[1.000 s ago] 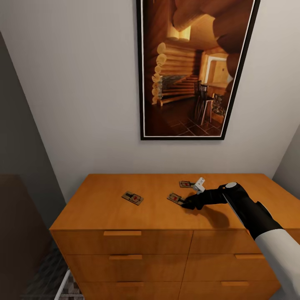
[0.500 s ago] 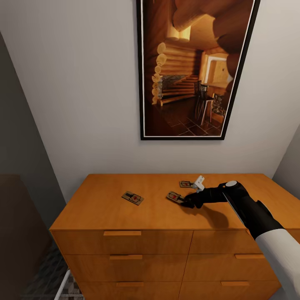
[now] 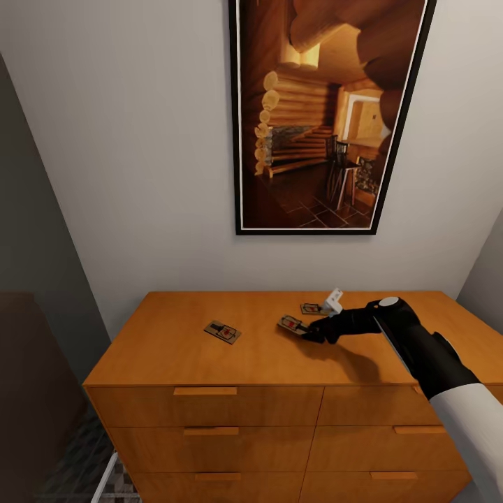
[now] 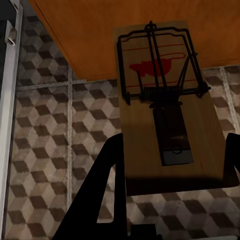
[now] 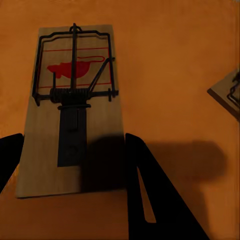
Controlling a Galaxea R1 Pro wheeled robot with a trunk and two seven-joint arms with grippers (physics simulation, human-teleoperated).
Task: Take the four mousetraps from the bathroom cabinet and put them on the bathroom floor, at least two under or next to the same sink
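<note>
The orange-brown cabinet point(image 3: 175, 349) has three mousetraps on or just over its flat top. One mousetrap point(image 3: 222, 331) lies left of centre and another point(image 3: 311, 308) lies near the back. My right gripper point(image 3: 311, 334) is shut on the third mousetrap point(image 3: 293, 325), held a little above the wood; the right wrist view has this trap point(image 5: 75, 110) between the two dark fingers point(image 5: 150, 190), casting a shadow. My left gripper point(image 4: 172, 172) is shut on a fourth mousetrap point(image 4: 165, 100), hanging over the cube-patterned bathroom floor point(image 4: 40, 125) beside the cabinet's edge point(image 4: 90, 30).
A large framed picture point(image 3: 321, 112) hangs on the wall behind the cabinet. A white frame point(image 3: 105, 482) stands on the tiles point(image 3: 84, 447) at the cabinet's lower left, next to a dark shape point(image 3: 28, 391). A neighbouring trap point(image 5: 227, 97) lies close to my right gripper.
My right gripper has risen slightly and drawn towards the back of the cabinet, carrying its mousetrap up off the wood. The other two traps on top have not moved.
</note>
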